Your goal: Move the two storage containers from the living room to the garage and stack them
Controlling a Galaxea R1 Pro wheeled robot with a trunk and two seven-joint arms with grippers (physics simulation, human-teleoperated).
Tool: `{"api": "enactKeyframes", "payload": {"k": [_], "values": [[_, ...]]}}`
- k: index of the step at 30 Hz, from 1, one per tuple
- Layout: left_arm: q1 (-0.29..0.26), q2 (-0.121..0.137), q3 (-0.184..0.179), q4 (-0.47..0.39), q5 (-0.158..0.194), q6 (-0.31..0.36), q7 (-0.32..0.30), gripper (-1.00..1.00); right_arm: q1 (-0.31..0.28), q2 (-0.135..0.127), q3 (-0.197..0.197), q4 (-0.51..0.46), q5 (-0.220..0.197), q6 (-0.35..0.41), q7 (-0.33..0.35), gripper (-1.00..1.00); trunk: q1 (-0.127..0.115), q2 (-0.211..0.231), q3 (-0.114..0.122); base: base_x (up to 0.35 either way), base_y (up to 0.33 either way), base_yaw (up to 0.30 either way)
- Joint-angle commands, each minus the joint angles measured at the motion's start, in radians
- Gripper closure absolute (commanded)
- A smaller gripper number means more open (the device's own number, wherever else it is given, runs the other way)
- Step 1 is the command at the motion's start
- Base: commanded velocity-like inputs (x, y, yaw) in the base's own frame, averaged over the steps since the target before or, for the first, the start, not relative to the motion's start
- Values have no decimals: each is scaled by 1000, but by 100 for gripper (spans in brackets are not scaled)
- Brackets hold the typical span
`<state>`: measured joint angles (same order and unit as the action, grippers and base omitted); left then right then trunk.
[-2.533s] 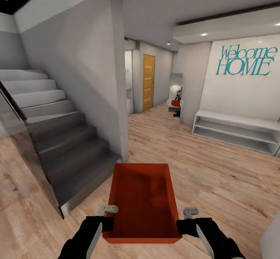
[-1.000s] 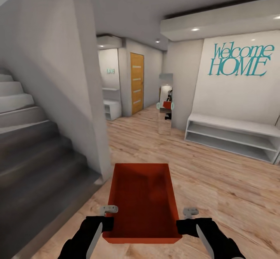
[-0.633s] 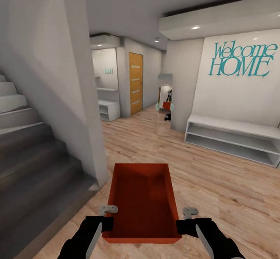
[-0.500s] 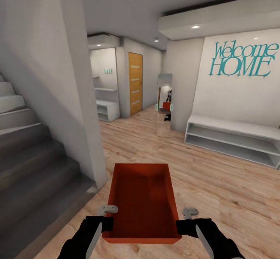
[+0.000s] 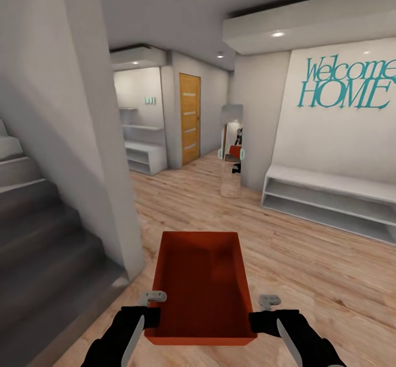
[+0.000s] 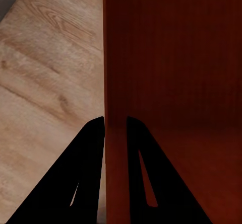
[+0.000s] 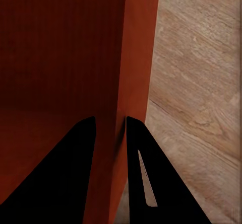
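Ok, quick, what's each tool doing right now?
Left tool: shut on the storage container, pinching its left wall.
Right tool: shut on the same container, pinching its right wall.

Obscured or cropped items
"Welcome HOME" lettering (image 5: 347,85) cut at frame edge; mirror (image 5: 231,149) reflection too small to identify; staircase (image 5: 33,229) partly cropped.

We count one red-orange storage container (image 5: 201,284), two grippers (image 5: 147,323) (image 5: 263,322), one orange door (image 5: 190,118), one mirror (image 5: 231,150), two white shelf units (image 5: 329,201) (image 5: 144,155).
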<state>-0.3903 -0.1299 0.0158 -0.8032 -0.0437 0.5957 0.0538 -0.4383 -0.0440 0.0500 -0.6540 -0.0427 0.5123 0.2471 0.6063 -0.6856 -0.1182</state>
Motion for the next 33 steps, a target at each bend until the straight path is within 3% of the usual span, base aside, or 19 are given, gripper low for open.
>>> {"api": "enactKeyframes", "payload": {"k": [1,33], "values": [[-1,1,6,-1,-16,6,5,100,-1,-11,7,-3,12,-74,-3,100,1,-1,-2,322,-12,0],[-1,1,6,0,-20,-13,6,100,0,-11,7,-1,12,-74,-3,100,1,-1,-2,323,0,0]]}}
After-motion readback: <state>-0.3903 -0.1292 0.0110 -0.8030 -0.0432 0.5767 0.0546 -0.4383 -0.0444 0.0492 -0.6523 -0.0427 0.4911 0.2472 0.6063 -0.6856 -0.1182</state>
